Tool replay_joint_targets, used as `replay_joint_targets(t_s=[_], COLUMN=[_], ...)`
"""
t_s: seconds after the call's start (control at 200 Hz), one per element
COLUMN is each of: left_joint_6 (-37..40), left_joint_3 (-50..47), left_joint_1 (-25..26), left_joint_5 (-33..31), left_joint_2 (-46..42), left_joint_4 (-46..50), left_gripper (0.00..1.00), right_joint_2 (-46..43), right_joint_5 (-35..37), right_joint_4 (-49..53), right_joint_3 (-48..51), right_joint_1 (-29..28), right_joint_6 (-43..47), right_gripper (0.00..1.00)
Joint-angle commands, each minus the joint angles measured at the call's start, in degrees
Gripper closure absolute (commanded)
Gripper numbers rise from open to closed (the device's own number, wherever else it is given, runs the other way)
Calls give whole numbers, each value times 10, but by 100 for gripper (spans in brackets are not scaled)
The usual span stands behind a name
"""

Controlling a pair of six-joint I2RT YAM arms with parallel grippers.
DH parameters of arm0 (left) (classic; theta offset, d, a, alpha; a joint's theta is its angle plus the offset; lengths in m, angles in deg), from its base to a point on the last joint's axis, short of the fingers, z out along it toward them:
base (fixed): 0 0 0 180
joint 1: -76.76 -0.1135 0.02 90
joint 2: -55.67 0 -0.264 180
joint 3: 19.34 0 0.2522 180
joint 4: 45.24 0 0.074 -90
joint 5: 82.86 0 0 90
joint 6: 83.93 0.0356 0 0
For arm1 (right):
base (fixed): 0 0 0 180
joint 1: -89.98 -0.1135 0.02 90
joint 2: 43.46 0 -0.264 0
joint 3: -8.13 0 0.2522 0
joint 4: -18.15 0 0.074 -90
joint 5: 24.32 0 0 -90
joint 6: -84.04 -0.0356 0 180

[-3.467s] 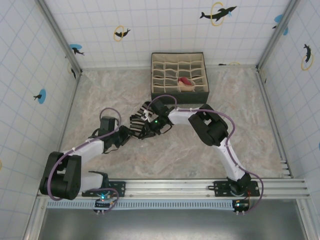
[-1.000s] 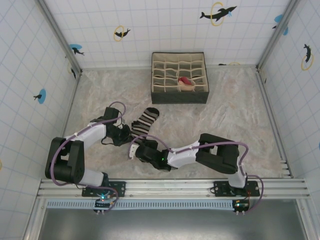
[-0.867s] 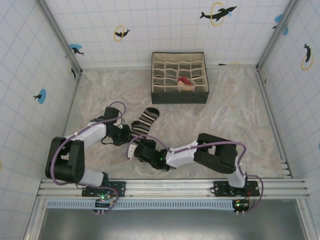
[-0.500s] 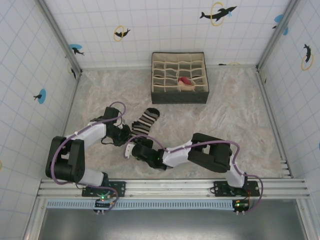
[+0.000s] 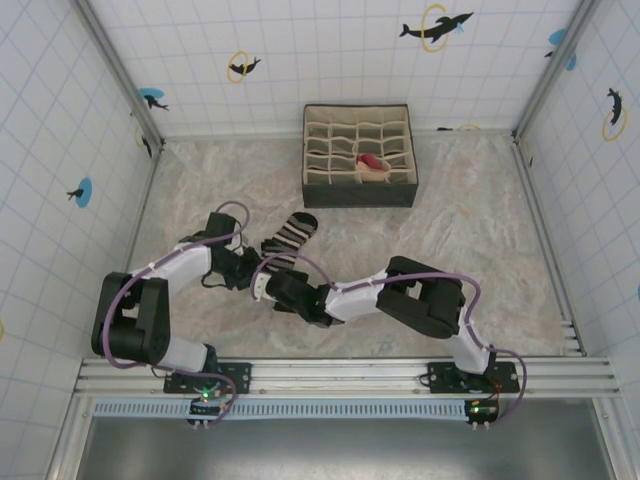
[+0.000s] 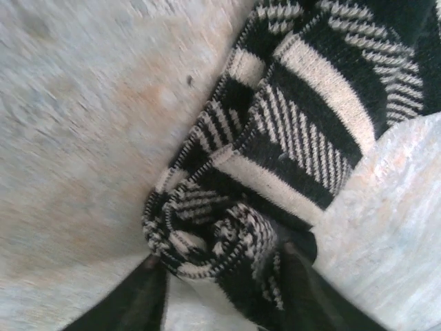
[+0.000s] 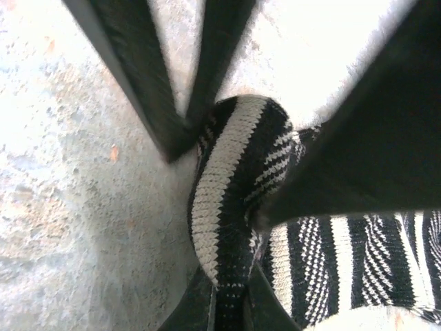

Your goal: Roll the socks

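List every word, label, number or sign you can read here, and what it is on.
None readable.
The wall tiles carry sea-animal decals in rings, pictures without lettering.
The striped sock, the divided box and the table bear no writing.

The left arm and right arm are built alike: smooth white links joined by bulky black joint housings, some rounded, some boxy. A purple cable runs along each arm and bows out in loops at the joints. Each black base has a small green light glowing just below it. The left gripper and right gripper have flat, matte black fingers; the right gripper carries a white piece at its side.
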Motion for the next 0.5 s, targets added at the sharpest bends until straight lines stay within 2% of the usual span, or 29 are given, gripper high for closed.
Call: replay_joint_targets(t_s=[0.0, 0.17, 0.495], left_joint_6=[5, 6, 0], left_joint_3=[17, 29, 21], left_joint_1=[-3, -15, -61], left_joint_5=[4, -43, -94], left_joint_2=[-22, -37, -64], left_joint_4=[37, 57, 56], left_gripper=[41, 34, 33], right_joint_2=[18, 22, 33], right_joint_5=[-61, -95, -158], right_joint_4=[101, 148, 225], right_joint_3=[-7, -21, -65], right_joint_1=[22, 40, 63], right_joint_6=[-53, -85, -120], right_gripper=[100, 100, 100])
